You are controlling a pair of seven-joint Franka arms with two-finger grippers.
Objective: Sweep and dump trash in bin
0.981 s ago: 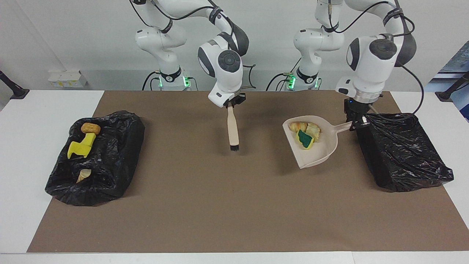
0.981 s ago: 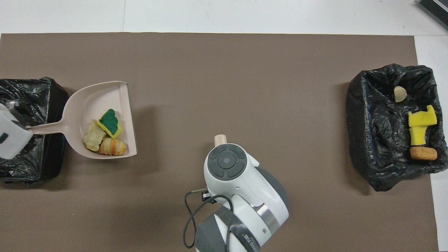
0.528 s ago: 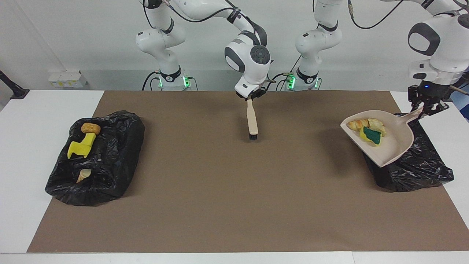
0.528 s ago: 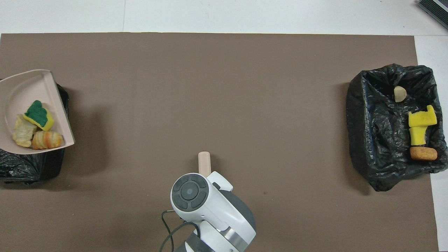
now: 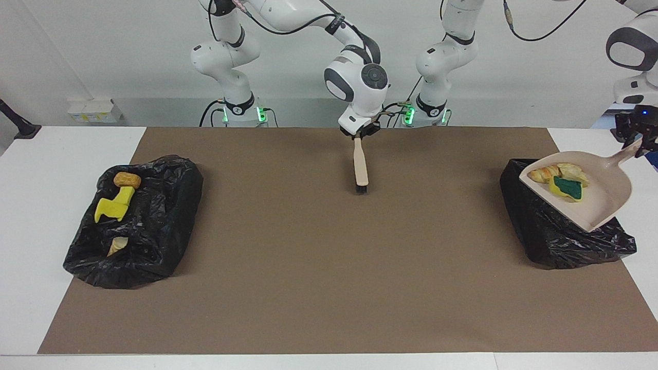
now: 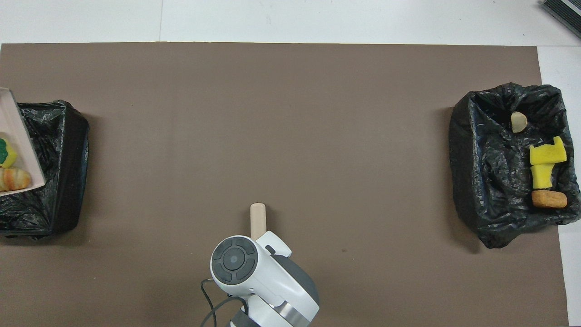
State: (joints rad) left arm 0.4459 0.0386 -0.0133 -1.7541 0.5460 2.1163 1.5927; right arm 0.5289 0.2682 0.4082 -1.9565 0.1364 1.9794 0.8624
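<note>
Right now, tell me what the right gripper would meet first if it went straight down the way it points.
The right gripper points down, shut on the brush. Its bristles would meet the bare brown mat first; no trash lies under it, though its height above the mat is hard to judge.

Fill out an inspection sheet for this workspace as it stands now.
Surface: brown mat on a white table.
Job's things: dustpan carrying scraps, raised over the bin at the left arm's end; bin at the right arm's end holds more scraps; brush hangs over the mat.
Clutter: nothing seen.
Grippers: left gripper shut on dustpan handle; right gripper shut on brush.
Cables: black leads along both arms.
Surroundings: white wall, socket box.
</note>
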